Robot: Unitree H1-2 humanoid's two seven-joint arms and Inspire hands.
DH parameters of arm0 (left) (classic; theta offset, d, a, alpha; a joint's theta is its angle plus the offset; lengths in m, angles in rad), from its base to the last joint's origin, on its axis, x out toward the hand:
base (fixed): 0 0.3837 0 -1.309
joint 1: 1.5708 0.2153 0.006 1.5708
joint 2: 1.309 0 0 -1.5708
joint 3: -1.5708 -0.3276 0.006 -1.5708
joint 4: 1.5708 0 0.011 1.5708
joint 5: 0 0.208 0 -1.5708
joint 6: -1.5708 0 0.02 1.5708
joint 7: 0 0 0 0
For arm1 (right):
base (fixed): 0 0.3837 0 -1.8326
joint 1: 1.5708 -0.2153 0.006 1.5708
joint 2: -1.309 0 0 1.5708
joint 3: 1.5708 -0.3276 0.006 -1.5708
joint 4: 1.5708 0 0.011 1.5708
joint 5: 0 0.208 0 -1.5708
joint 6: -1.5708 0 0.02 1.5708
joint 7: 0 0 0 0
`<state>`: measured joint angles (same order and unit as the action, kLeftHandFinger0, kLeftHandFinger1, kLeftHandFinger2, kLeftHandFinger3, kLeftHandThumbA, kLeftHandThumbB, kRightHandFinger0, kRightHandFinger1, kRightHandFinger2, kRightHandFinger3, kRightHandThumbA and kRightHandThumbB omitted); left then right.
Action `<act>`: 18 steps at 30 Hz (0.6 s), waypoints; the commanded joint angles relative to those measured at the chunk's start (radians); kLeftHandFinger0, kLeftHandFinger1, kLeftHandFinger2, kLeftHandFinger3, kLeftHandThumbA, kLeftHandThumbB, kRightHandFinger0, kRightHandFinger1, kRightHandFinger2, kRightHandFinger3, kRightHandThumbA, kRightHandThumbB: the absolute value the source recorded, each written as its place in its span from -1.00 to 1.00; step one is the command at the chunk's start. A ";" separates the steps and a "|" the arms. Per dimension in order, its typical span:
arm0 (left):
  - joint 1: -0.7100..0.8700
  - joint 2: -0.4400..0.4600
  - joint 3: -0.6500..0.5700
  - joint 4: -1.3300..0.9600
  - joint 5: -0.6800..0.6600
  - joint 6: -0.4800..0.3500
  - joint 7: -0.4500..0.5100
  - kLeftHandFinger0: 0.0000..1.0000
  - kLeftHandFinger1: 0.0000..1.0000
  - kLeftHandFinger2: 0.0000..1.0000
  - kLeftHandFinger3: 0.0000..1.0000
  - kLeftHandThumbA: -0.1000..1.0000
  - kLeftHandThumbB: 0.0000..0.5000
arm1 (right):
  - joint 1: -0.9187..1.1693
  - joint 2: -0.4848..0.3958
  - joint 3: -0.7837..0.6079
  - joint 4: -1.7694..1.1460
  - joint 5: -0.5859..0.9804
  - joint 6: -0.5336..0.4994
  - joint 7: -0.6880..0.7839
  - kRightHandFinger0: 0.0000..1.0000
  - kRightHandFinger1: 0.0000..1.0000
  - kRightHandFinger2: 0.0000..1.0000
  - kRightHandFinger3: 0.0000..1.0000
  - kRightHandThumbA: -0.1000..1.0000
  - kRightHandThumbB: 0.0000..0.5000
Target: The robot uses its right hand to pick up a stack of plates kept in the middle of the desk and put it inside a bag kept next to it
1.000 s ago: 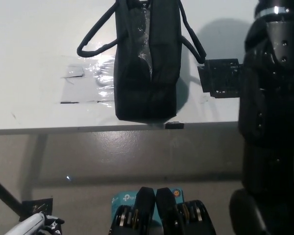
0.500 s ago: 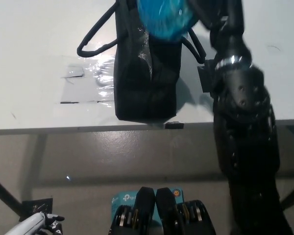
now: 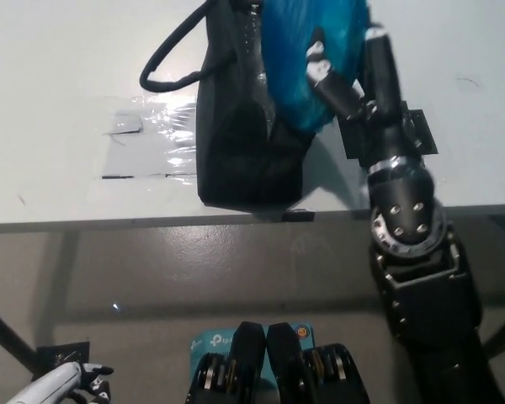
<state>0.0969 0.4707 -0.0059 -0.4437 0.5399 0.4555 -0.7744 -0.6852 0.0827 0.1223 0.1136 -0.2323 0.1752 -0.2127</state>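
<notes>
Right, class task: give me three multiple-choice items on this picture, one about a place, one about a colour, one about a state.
1. Where are the plates?
A. over the bag's open top
B. on the floor
C. at the desk's left edge

2. What colour are the plates?
A. red
B. blue
C. yellow

3. The right hand is
A. open and empty
B. out of view
C. shut on the plates

Key: 1 A, they overlap the bag's mouth; 2 B, plainly blue; 3 C, its fingers wrap the stack.
</notes>
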 commanded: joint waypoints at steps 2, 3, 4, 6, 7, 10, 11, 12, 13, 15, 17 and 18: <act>0.000 0.023 -0.020 -0.024 0.012 0.015 0.001 0.56 0.56 0.73 0.98 -0.29 -1.00 | 0.001 0.096 -0.005 0.081 -0.007 -0.177 -0.091 -1.00 -1.00 -1.00 -1.00 -1.00 0.10; 0.000 0.023 -0.020 -0.027 0.013 0.015 -0.002 0.55 0.55 0.72 0.96 -0.24 -1.00 | -0.006 0.111 -0.001 0.114 -0.021 -0.200 -0.111 -1.00 -1.00 -1.00 -1.00 -1.00 0.12; 0.000 0.021 -0.021 -0.025 0.015 0.015 -0.005 0.55 0.56 0.73 0.97 -0.23 -1.00 | -0.010 0.131 -0.001 0.137 -0.033 -0.199 -0.130 -1.00 -1.00 -1.00 -1.00 -1.00 0.13; -0.001 0.014 -0.017 -0.027 0.030 0.015 -0.015 0.58 0.58 0.75 1.00 -0.22 -1.00 | -0.025 0.155 -0.007 0.159 -0.040 -0.196 -0.149 -1.00 -1.00 -1.00 -1.00 -1.00 0.14; -0.001 0.010 -0.011 -0.027 0.034 0.015 -0.026 0.59 0.59 0.78 1.00 -0.20 -1.00 | -0.035 0.172 -0.017 0.167 -0.031 -0.189 -0.155 -1.00 -1.00 -1.00 -1.00 -1.00 0.16; -0.007 0.003 -0.019 -0.025 0.031 0.015 -0.023 0.55 0.56 0.72 0.98 -0.27 -1.00 | -0.058 0.195 -0.038 0.195 -0.008 -0.204 -0.159 -1.00 -1.00 -1.00 -1.00 -1.00 0.17; -0.006 0.002 -0.017 -0.026 0.033 0.015 -0.025 0.55 0.56 0.72 0.98 -0.27 -1.00 | -0.067 0.195 -0.036 0.210 -0.018 -0.210 -0.165 -1.00 -1.00 -1.00 -1.00 -1.00 0.15; -0.006 0.003 -0.017 -0.025 0.029 0.015 -0.022 0.55 0.56 0.72 0.98 -0.28 -1.00 | -0.072 0.195 -0.034 0.216 -0.024 -0.207 -0.167 -1.00 -1.00 -1.00 -1.00 -1.00 0.16; -0.004 0.002 -0.022 -0.023 0.028 0.015 -0.017 0.55 0.55 0.72 0.98 -0.29 -1.00 | -0.072 0.195 -0.036 0.222 -0.022 -0.209 -0.167 -1.00 -1.00 -1.00 -1.00 -1.00 0.16; -0.003 0.005 -0.025 -0.024 0.025 0.015 -0.012 0.55 0.54 0.71 0.97 -0.31 -1.00 | -0.089 0.174 -0.024 0.250 -0.043 -0.206 -0.164 -1.00 -1.00 -1.00 -1.00 -1.00 0.10; 0.006 0.004 -0.030 -0.022 0.024 0.015 -0.003 0.56 0.55 0.71 0.98 -0.28 -1.00 | -0.101 0.145 0.001 0.270 -0.071 -0.182 -0.136 -1.00 -1.00 -1.00 -0.98 -1.00 0.02; 0.006 0.005 -0.031 -0.021 0.026 0.015 -0.002 0.56 0.55 0.71 0.98 -0.27 -1.00 | -0.106 0.134 0.009 0.275 -0.081 -0.171 -0.127 -1.00 -1.00 -1.00 -0.99 -1.00 -0.06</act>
<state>0.0965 0.4672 -0.0362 -0.4440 0.5572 0.4555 -0.7862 -0.7157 0.2259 0.0933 0.3676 -0.2687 0.0223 -0.3640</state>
